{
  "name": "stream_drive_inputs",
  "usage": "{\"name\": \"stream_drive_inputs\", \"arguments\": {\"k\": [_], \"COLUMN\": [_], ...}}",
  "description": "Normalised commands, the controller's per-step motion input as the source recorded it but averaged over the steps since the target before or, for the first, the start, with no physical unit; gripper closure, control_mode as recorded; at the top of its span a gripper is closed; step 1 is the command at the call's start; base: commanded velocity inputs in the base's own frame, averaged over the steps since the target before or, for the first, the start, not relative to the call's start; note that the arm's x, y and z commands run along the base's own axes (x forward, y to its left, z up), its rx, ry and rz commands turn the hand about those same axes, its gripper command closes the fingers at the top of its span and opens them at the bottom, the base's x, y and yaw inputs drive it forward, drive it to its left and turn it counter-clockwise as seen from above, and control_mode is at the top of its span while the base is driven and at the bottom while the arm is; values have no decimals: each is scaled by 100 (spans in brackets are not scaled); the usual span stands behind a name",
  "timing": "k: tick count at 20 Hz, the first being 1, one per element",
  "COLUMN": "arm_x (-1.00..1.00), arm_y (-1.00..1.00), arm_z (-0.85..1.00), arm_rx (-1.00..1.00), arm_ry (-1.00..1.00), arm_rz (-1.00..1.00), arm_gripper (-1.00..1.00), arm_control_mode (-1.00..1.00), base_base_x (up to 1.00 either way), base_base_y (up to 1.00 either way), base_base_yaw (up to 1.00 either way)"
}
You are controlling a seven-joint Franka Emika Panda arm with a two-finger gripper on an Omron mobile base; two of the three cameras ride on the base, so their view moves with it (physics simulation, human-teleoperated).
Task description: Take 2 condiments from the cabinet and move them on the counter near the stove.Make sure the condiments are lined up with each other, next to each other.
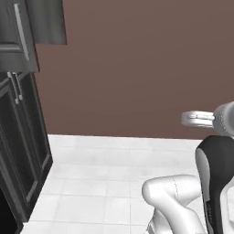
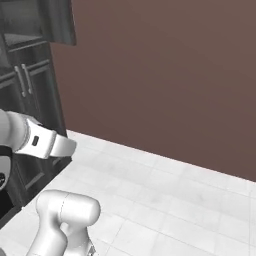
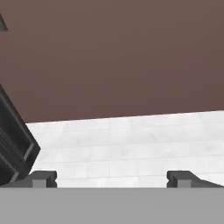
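1. Two dark fingertips [image 3: 43,178] of the gripper [image 3: 111,179] stand wide apart, holding nothing, aimed over white floor tiles [image 3: 131,148] toward a brown wall [image 3: 113,57].
2. At the left edge stands the dark grey cabinet [image 1: 18,137], lower doors closed, silver bar handles [image 1: 17,87] showing.
3. Whether the condiments sit inside cannot be told.

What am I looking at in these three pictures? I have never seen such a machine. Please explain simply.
It is a rendered kitchen with a white robot arm on a driving base. Two pictures come from cameras on the base, behind the arm to its left and right. The third comes from a camera on the hand: the gripper shows at the bottom, fingertips wide apart, holding nothing. You see a dark cabinet with silver handles on the left, a brown wall and a white tiled floor. No bottles appear here.
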Motion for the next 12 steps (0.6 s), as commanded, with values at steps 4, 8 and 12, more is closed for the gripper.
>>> {"name": "stream_drive_inputs", "arguments": {"k": [4,8,12], "arm_x": [0,0,0], "arm_y": [0,0,0], "arm_z": [0,0,0], "arm_rx": [0,0,0], "arm_ry": [0,0,0], "arm_rz": [0,0,0], "arm_gripper": [-100,-100,-100], "arm_control_mode": [100,100,100], "base_base_x": [100,100,100], "base_base_y": [0,0,0], "base_base_yaw": [9,23,51]}}
